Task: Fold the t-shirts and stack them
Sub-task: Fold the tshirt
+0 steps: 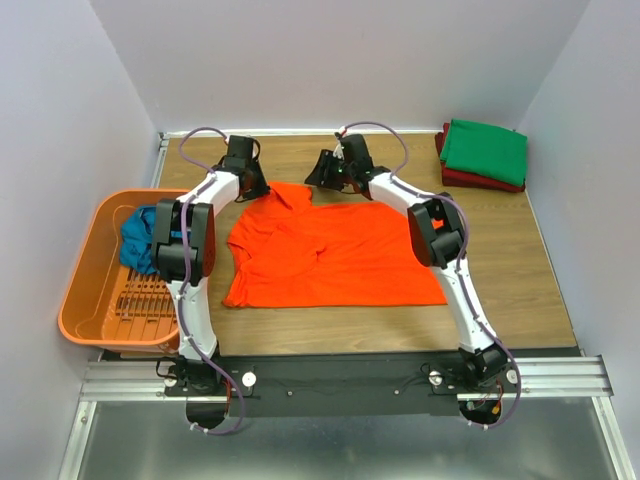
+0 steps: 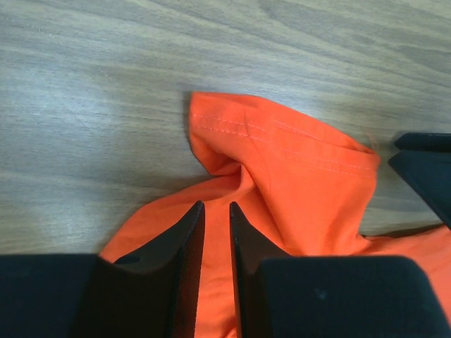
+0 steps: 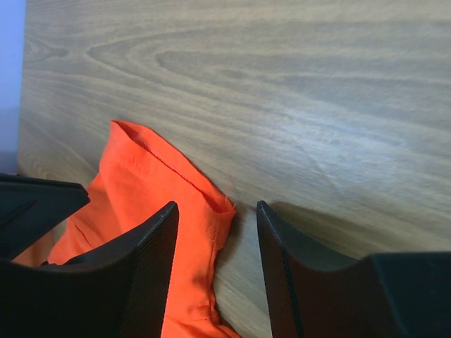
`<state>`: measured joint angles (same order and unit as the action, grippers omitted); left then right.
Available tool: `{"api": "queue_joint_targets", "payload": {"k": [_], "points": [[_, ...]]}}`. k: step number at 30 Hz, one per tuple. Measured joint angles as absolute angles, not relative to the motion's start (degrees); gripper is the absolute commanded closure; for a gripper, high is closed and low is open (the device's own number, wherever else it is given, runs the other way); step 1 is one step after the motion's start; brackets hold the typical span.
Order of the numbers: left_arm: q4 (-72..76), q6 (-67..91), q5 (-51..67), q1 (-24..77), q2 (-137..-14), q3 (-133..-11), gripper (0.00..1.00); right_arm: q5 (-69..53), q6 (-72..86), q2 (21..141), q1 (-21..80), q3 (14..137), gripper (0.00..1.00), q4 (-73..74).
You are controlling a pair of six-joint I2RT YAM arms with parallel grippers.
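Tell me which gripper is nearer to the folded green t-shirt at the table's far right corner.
Right. The right gripper is at the orange t-shirt's far edge, left of the green t-shirt; the left gripper lies farther left along that edge.

This looks like a robotics lab test cell. Plain pale walls (image 1: 340,60) box in a wood-grain desk (image 1: 520,285) on three sides. Along the bottom of the top view, an aluminium rail (image 1: 560,378) carries a black mounting plate (image 1: 340,385). Bolted to it are the left arm (image 1: 190,290) and the right arm (image 1: 468,295), trailing purple cables (image 1: 375,126). Laundry sits at the desk's edges: an orange plastic basket (image 1: 80,285) at left, folded t-shirts (image 1: 485,150) at upper right.
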<state>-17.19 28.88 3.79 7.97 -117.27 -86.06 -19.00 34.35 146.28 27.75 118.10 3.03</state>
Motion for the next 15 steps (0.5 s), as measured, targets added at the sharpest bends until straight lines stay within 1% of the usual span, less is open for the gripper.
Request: {"api": "queue_joint_targets", "payload": {"k": [3,7,8,11,12,14,15], "points": [[-17.2,29.2,3.8,7.9,-118.2,-86.1,0.78,-19.1,35.5,146.9,28.4,118.1,0.48,2.8],[-17.7,30.3,3.4,7.9,-119.7,-86.1,0.83,-19.1,36.6,147.1,28.9,118.0,0.56,2.6],[-18.1,30.6,3.1,7.9,-120.1,-86.1,0.83,-19.1,36.7,147.1,28.9,118.0,0.62,2.6],[-18.8,31.7,2.0,7.9,-120.6,-86.1,0.86,-19.1,37.5,147.5,28.9,118.0,0.71,2.2],[-18.9,32.0,1.5,7.9,-120.6,-86.1,0.86,-19.1,37.7,147.5,28.9,118.0,0.76,2.2],[-19.1,32.9,0.6,7.9,-120.6,-86.1,0.86,-19.0,37.8,147.6,28.9,117.6,0.84,2.3],[-19.1,33.1,0.4,7.9,-120.6,-86.1,0.86,-19.0,37.9,147.6,28.9,117.4,0.85,2.2]]}}
